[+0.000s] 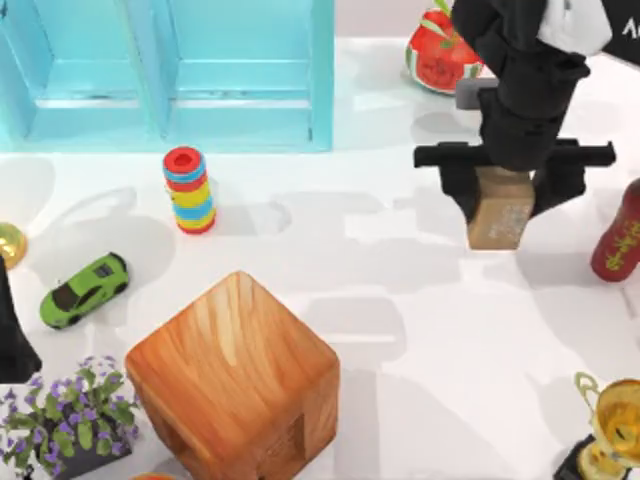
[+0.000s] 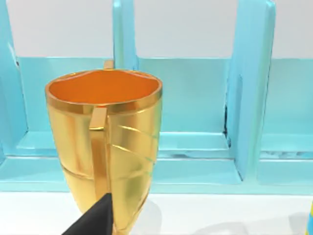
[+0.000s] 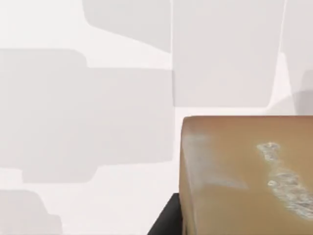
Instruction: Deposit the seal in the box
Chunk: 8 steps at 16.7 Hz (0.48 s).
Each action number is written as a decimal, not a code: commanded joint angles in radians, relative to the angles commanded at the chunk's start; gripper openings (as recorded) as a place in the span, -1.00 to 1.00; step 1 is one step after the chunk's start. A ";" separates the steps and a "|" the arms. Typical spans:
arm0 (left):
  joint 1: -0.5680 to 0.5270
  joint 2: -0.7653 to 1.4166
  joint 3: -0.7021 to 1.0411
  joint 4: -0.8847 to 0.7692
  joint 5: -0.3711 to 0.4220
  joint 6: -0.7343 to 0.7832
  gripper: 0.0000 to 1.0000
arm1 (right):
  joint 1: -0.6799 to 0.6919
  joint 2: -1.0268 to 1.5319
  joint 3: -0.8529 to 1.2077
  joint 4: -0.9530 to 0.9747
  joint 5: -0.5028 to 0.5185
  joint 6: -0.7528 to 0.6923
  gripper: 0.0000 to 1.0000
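The small tan-brown rectangular block with whitish markings, the seal (image 1: 500, 212), sits at about two o'clock on the white table (image 1: 420, 330), directly under the right gripper (image 1: 503, 190). In the top view the black fingers stand either side of the block's upper part, set only as wide as the block, so the jaws appear closed on it; whether it is lifted clear of the table cannot be told. The right wrist view shows the marked face of the seal (image 3: 244, 176) close below the camera.

The turquoise open-fronted compartmented box (image 1: 170, 70) lies at eleven o'clock, well apart from the seal. Judgement: the step in hand is the carry. Done well, it calls for a firm squeeze, a lift high enough to clear the multicoloured stack of plastic rings (image 1: 189, 189) near ten o'clock, and release only once the seal is over a compartment.

The red bottle with yellow lettering (image 1: 622, 235) stands just beside the gripper at three o'clock; a sideways swing could knock it.

The left gripper (image 1: 15, 340) is parked at nine o'clock near the glossy gold cup (image 2: 105, 147); its finger state cannot be told
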 joint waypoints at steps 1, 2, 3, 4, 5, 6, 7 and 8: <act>0.000 0.000 0.000 0.000 0.000 0.000 1.00 | 0.003 -0.003 0.021 -0.024 -0.002 -0.003 -1.00; 0.000 0.000 0.000 0.000 0.000 0.000 1.00 | 0.004 -0.009 0.046 -0.050 -0.005 -0.005 -1.00; 0.000 0.000 0.000 0.000 0.000 0.000 1.00 | 0.003 -0.016 0.072 -0.081 -0.006 -0.005 -1.00; 0.000 0.000 0.000 0.000 0.000 0.000 1.00 | 0.001 -0.023 0.097 -0.114 -0.006 -0.005 -1.00; 0.000 0.000 0.000 0.000 0.000 0.000 1.00 | -0.001 -0.028 0.116 -0.138 -0.005 -0.004 -1.00; 0.000 0.000 0.000 0.000 0.000 0.000 1.00 | -0.001 -0.030 0.127 -0.153 -0.003 -0.004 -1.00; 0.000 0.000 0.000 0.000 0.000 0.000 1.00 | -0.001 -0.029 0.130 -0.156 -0.003 -0.004 -1.00; 0.000 0.000 0.000 0.000 0.000 0.000 1.00 | -0.001 -0.029 0.130 -0.156 -0.003 -0.004 -1.00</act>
